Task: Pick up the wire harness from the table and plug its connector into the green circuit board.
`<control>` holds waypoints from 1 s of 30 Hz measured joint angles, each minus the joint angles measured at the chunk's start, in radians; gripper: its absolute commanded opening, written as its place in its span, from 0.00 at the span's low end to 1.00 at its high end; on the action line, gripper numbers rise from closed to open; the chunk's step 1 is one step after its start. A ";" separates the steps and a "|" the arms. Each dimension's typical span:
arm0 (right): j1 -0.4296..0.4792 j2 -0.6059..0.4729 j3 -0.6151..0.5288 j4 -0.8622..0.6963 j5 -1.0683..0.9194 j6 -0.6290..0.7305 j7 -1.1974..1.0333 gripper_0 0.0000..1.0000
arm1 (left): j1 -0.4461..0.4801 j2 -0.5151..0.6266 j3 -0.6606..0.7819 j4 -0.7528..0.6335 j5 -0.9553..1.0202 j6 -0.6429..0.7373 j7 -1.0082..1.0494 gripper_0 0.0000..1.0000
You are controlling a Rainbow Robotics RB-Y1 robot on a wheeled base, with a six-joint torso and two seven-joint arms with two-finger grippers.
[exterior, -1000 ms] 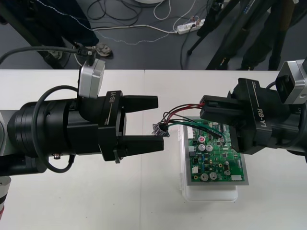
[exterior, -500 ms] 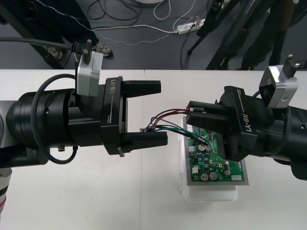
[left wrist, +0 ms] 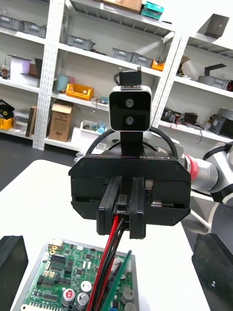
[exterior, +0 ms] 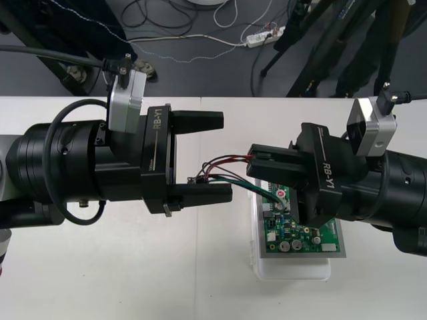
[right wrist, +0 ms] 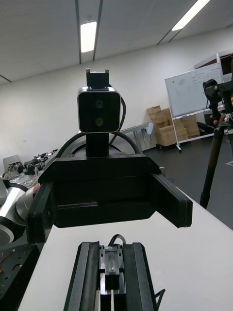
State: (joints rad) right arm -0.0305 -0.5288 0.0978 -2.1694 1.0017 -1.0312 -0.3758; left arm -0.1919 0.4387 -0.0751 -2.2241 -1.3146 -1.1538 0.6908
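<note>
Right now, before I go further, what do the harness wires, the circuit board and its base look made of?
The harness wires: thin bendy strands in glossy red, black and green insulation, likely plastic, curving out of the shut right claw. The circuit board: stiff green laminate, probably fibreglass, carrying shiny metal-topped parts. The base: smooth, white, probably plastic.

A plain light table carried a white base, set well back from the table's far edge, with a green circuit board on top.
</note>
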 measured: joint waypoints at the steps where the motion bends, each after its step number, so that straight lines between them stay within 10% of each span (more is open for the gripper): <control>1: 0.000 0.000 0.000 0.000 0.000 0.000 0.000 0.00 | 0.000 0.001 -0.003 0.000 0.000 0.000 0.000 1.00; 30: 0.001 0.001 0.000 -0.002 0.000 0.009 0.000 0.00 | -0.027 0.010 -0.092 0.008 0.001 0.026 0.066 0.98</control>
State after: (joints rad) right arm -0.0295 -0.5282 0.0983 -2.1714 1.0018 -1.0224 -0.3758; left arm -0.2190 0.4488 -0.1666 -2.2157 -1.3141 -1.1276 0.7566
